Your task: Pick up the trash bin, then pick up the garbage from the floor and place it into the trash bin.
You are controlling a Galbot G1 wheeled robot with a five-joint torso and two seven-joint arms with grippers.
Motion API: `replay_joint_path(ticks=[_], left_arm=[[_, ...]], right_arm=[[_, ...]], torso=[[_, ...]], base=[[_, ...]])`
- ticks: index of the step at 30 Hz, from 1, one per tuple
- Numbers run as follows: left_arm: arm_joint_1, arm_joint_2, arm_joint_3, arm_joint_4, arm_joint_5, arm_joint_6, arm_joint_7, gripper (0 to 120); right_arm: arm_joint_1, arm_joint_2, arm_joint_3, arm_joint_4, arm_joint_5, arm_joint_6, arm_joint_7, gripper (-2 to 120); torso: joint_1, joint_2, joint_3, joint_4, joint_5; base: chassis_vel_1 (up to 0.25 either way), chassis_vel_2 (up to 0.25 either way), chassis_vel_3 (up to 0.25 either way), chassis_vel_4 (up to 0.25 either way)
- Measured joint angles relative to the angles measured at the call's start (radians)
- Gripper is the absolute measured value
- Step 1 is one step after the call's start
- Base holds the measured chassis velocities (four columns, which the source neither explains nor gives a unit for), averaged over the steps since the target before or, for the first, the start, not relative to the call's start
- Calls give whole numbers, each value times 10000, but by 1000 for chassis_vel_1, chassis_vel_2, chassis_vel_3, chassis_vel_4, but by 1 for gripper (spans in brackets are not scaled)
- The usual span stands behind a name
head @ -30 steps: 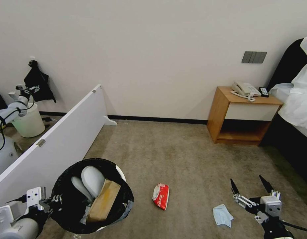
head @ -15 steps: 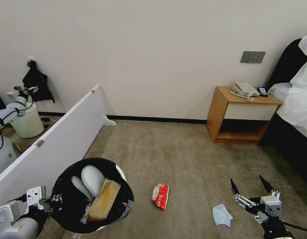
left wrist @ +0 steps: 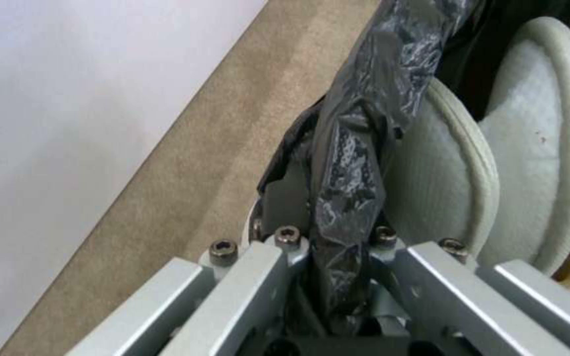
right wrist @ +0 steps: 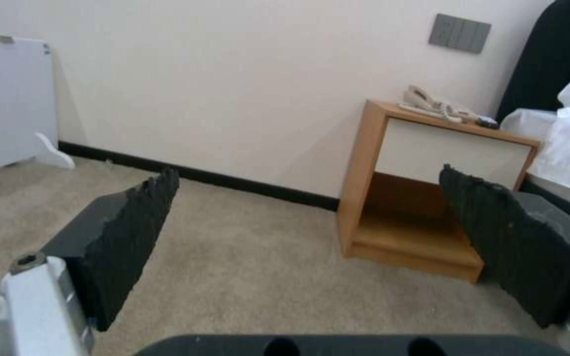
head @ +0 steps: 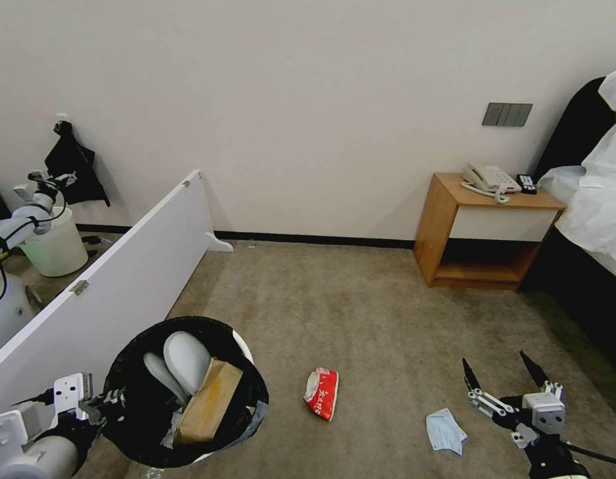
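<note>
The trash bin (head: 188,392) is already in hand at the robot's left, with two white slippers (head: 181,362) and a brown paper bag (head: 208,402) inside it. A red snack packet (head: 323,393) and a pale-blue mask (head: 445,431) are left on the carpet — so the job looks mostly done. The left gripper (left wrist: 328,257) pinches the bin's bag-covered rim. The right gripper (head: 504,380) hovers just beside the mask, spread wide and holding nothing.

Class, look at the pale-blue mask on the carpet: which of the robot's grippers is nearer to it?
Right. The right gripper hangs open just beside the pale-blue mask; the left gripper is across the floor, clamped on the trash bin rim.
</note>
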Motion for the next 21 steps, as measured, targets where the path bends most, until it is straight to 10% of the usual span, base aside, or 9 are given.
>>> replay_joint_path(ticks=[21], left_arm=[[52, -52, -16, -33, 6, -67, -16, 3]], right_arm=[[24, 77, -71, -129, -7, -5, 7, 100]], torso=[[0, 0, 0, 0, 0]], base=[[0, 0, 0, 0]])
